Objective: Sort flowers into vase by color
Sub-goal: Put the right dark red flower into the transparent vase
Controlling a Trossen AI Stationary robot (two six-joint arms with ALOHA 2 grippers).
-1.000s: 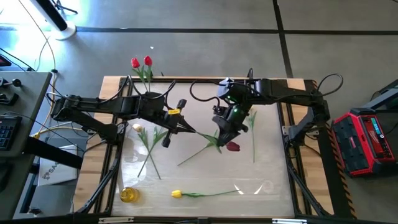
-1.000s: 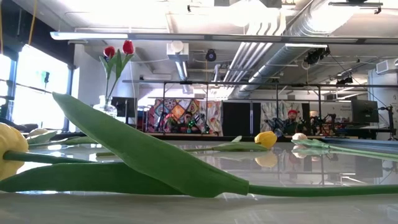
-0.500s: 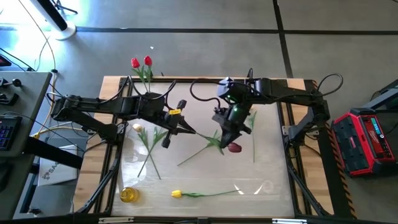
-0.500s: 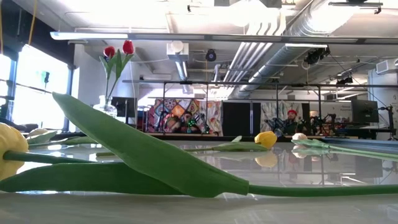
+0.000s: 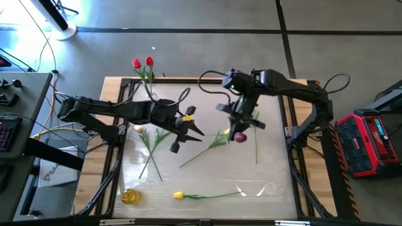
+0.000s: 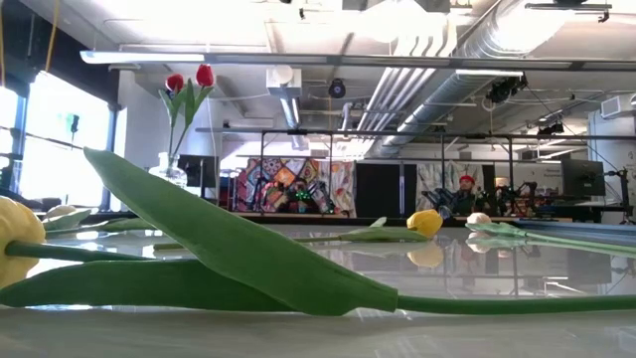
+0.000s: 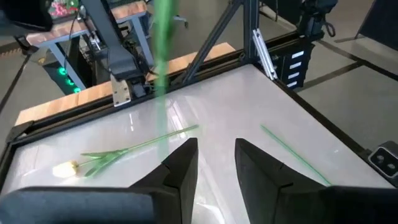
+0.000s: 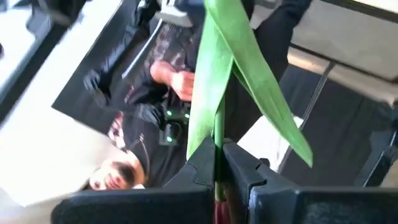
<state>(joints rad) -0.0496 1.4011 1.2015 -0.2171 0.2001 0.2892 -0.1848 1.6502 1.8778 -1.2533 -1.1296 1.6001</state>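
A dark maroon tulip [image 5: 239,137] hangs from my right gripper [image 5: 240,127], which is shut on it above the table's middle right. Its stem and leaves [image 5: 217,142] point toward my left gripper. My left gripper [image 5: 191,133] stands open just left of them, with a blurred green stem [image 7: 163,68] in front of its fingers [image 7: 186,165]. Two red tulips [image 5: 143,63] stand in the clear vase [image 6: 171,171] at the far left. On the table lie a yellow tulip [image 5: 179,196], a cream tulip [image 5: 139,129] and a bare green stem [image 5: 255,143]. My right gripper pinches the maroon tulip's stem [image 8: 217,134] between its two fingers, close to the flower head. The fingers lie across the stem, and a long leaf [image 8: 261,93] spreads just beyond them. The head hangs below the gripper, clear of the table. Whether the stem's far end touches the table, I cannot tell.
A yellow round object [image 5: 130,196] sits at the near left corner. Another cream tulip [image 7: 65,168] lies near the far right, under the right arm. The yellow tulip's big leaf [image 6: 229,249] fills the low view's foreground. A red case [image 5: 370,141] stands right of the table.
My right gripper has gone toward the table's right and far edge and has rolled about its own line. The maroon head has gone with it. My left gripper has shifted a little toward the table's right.
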